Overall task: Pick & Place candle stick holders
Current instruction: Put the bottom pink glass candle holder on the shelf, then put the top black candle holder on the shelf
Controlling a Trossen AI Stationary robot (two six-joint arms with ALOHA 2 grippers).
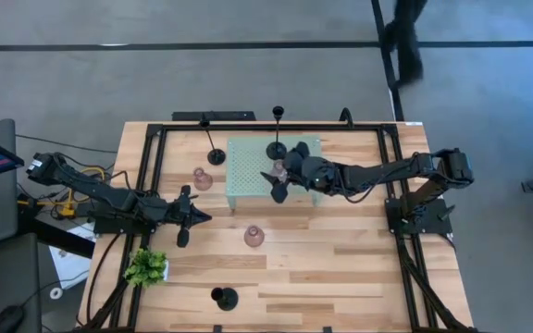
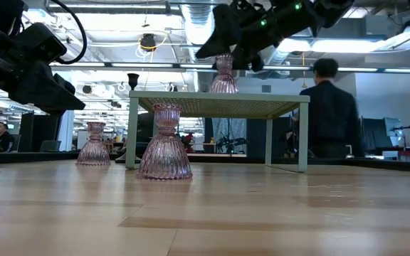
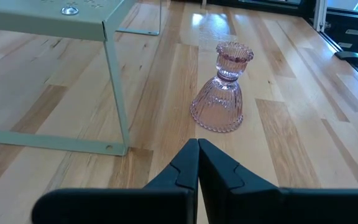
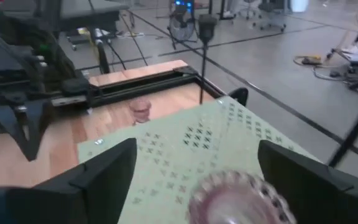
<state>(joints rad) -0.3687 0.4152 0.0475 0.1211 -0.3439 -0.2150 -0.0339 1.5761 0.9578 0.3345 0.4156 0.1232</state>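
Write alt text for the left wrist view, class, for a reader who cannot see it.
A pink ribbed glass candle holder stands upright on the wooden table, just ahead of the left gripper, whose two dark fingers are pressed shut and hold nothing. Beside it stands the corner of a pale green perforated stand on thin legs.

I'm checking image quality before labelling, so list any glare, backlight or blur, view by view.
Low view: bright ceiling lights backlight the right gripper and the pink holder on the green stand. Left wrist view: window glare streaks the table beyond the sharp pink holder on the table. Right wrist view: the nearest holder is blurred.
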